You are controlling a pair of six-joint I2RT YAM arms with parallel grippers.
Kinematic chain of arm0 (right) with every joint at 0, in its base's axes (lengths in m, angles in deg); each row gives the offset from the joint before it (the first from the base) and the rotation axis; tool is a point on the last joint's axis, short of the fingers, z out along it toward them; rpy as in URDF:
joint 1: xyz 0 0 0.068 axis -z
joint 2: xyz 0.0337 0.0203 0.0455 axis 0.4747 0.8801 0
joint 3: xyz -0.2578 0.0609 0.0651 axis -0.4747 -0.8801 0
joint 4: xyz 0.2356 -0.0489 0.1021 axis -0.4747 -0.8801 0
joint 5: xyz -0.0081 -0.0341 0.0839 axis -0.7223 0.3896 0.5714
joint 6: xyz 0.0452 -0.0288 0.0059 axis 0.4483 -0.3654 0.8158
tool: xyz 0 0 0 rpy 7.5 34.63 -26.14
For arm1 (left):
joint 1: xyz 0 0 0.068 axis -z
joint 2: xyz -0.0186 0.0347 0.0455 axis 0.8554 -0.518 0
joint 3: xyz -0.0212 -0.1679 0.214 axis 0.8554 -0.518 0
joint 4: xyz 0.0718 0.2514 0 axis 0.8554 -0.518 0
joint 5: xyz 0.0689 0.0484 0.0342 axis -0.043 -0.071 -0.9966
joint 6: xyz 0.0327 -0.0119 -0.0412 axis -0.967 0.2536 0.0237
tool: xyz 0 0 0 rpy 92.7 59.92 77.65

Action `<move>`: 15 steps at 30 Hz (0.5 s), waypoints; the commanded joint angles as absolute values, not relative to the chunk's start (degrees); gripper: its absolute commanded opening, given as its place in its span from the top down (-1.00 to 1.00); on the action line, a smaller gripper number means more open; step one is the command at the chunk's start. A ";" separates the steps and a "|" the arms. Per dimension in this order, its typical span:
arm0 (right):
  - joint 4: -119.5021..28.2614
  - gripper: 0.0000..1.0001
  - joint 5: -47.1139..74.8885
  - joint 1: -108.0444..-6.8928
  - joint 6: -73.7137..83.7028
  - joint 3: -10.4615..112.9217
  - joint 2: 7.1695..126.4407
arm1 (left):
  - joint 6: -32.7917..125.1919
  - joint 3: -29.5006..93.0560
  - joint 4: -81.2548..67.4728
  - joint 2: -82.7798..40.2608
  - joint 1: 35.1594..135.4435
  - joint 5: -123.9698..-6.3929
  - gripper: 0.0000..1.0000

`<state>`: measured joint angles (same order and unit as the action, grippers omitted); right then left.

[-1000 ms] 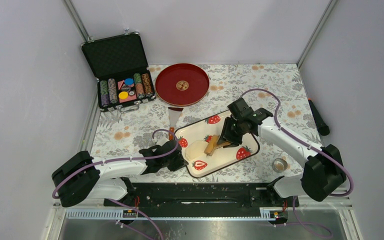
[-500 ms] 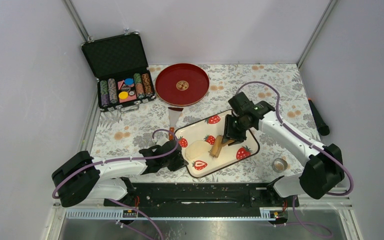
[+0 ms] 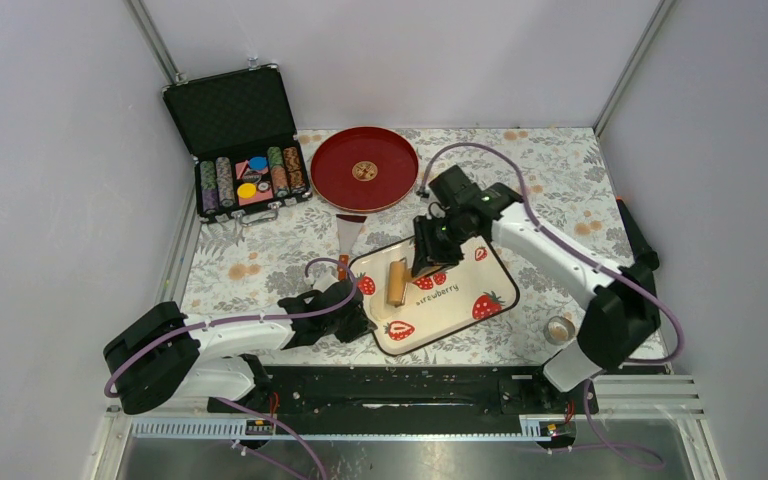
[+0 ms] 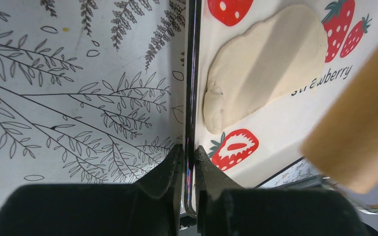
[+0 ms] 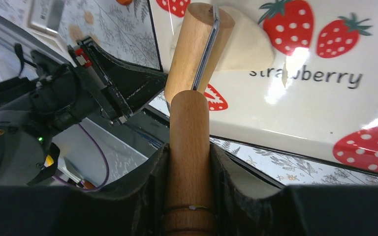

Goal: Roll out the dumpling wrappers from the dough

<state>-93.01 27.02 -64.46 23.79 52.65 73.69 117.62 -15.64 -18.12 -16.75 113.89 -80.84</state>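
Observation:
The dough [image 4: 266,64] is a flattened pale-cream oval sheet on the left part of the strawberry tray [image 3: 480,280]. It also shows in the right wrist view [image 5: 248,46]. My right gripper [image 5: 189,152] is shut on the handle of the tan wooden roller [image 5: 197,49], whose barrel lies over the dough. In the top view the roller [image 3: 397,283] hides part of the dough. My left gripper [image 4: 190,157] is shut on the tray's left rim [image 4: 192,88] at its near corner. No cut round dumpling wrappers are in view.
A red plate [image 3: 364,168] with a gold emblem and an open poker-chip case [image 3: 240,140] stand at the back left. A scraper [image 3: 348,235] lies just beyond the tray. A small metal ring cutter [image 3: 559,329] sits front right. A black object [image 3: 640,240] lies at the right edge.
My right arm has swung left and carried the roller from the middle of the tray to over the dough, turning it nearly front to back. The left gripper has not moved.

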 commanded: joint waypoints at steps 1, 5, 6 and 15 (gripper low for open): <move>-91.88 1.00 28.92 -68.76 21.86 57.04 77.71 | 117.81 -15.69 -22.97 -18.36 113.93 -83.80 1.00; -90.17 1.00 28.20 -71.72 22.35 57.79 81.09 | 117.68 -15.67 -22.92 -18.37 113.97 -83.81 1.00; -89.96 1.00 27.93 -72.27 22.19 57.96 81.84 | 117.66 -15.65 -22.95 -18.43 113.99 -83.76 1.00; -90.31 1.00 22.91 -74.69 19.54 56.94 86.28 | 117.54 -15.56 -22.97 -18.61 113.99 -83.70 1.00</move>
<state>-91.26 26.17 -73.62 21.73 55.43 85.47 117.45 -15.62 -18.12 -16.81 113.89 -80.84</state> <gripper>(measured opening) 0.391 0.109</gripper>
